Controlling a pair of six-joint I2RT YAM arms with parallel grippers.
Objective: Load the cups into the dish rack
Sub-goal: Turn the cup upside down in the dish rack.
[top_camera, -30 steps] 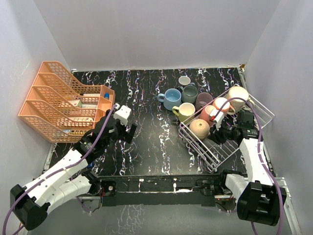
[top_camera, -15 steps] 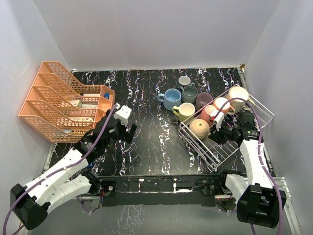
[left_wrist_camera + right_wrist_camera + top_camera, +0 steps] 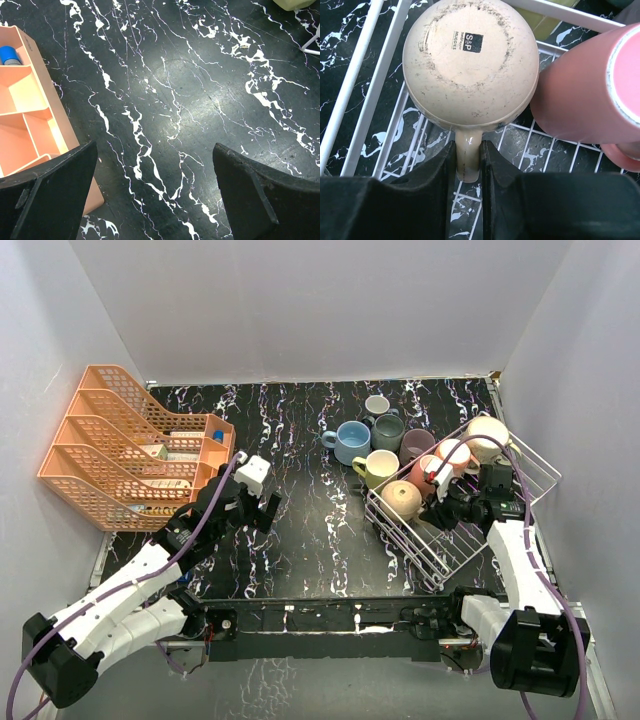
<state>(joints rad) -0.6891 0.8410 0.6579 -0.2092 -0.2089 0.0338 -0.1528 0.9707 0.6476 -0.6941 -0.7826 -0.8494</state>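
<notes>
The tan mug [image 3: 470, 60], matte speckled base up, sits in the white wire dish rack [image 3: 350, 75] beside a pink mug [image 3: 580, 95]. We see the right gripper [image 3: 469, 167] pinching its handle, and the left gripper [image 3: 152, 150] gaping above the black marbled table [image 3: 200, 90].

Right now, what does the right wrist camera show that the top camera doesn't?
Only the right wrist view shows the label printed on the upside-down tan ceramic mug, and the right gripper pinching its handle. Only the top view shows the orange plastic tray, the open left gripper and the blue ceramic mug. Both show that tan mug, the pink ceramic mug and the white wire dish rack.
</notes>
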